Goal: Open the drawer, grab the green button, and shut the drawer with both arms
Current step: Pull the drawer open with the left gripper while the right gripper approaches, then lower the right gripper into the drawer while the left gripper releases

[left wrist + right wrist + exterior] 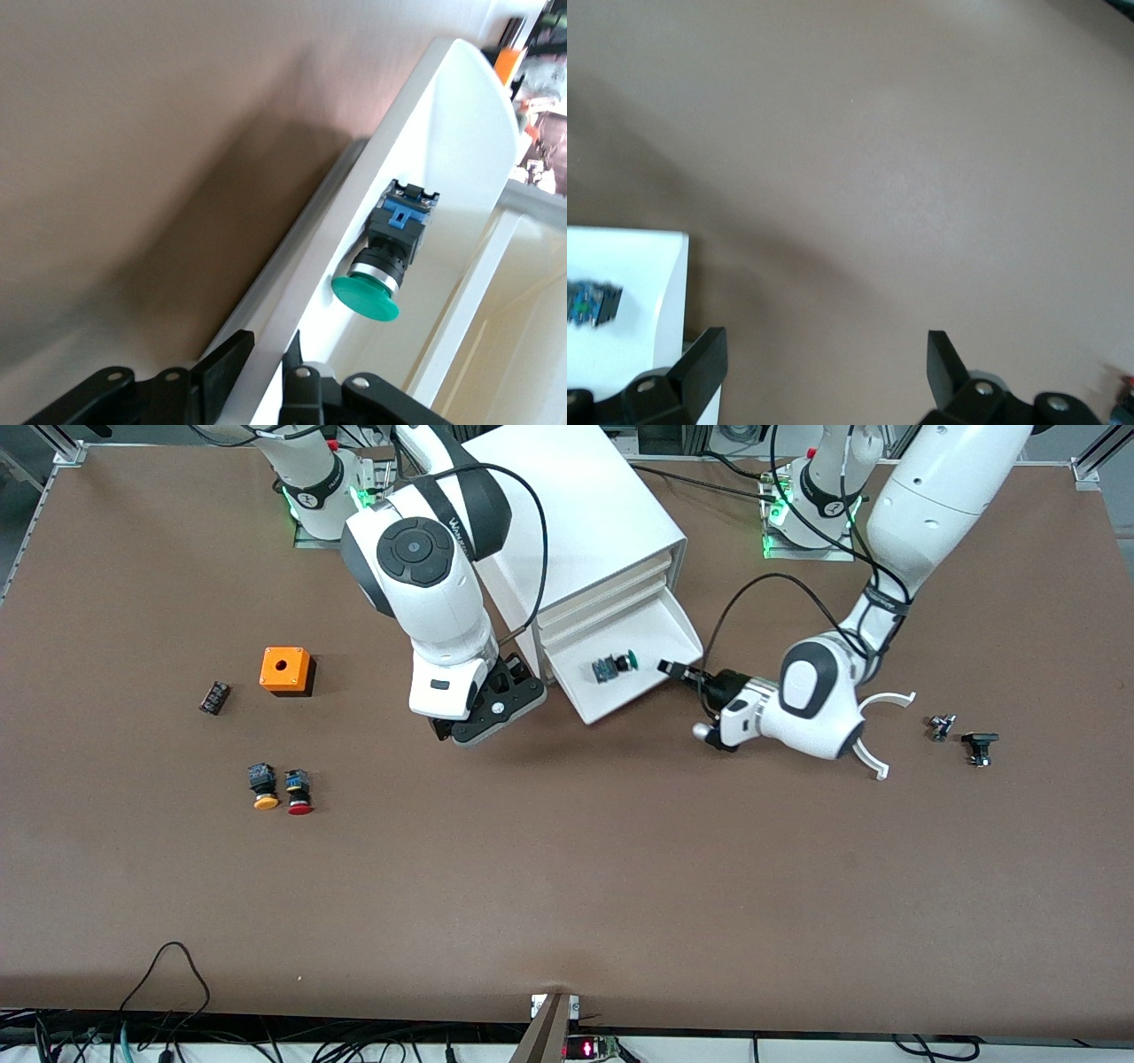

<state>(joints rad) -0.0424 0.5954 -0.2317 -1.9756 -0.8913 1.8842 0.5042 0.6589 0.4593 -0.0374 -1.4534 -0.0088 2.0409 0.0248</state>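
Lying on its side in the pulled-out bottom drawer [642, 657] of the white cabinet [580, 531], green cap toward the left arm's end: the green button [615, 666]. Left pincer [671, 669] at the drawer's front wall, fingers a narrow gap apart astride that wall in its wrist view. Right pincer [496, 713] spread wide, high over the bare surface [567, 868] just beside the drawer. Better to lift clear of the wall, spread wider, then close across the black-and-blue body, not the cap

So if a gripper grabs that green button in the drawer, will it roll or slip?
Probably not roll far: the button lies on its side in the drawer, but its body looks blocky. The smooth domed cap might slip; the squarer body seems the safer hold. It looks rigid and likely light.
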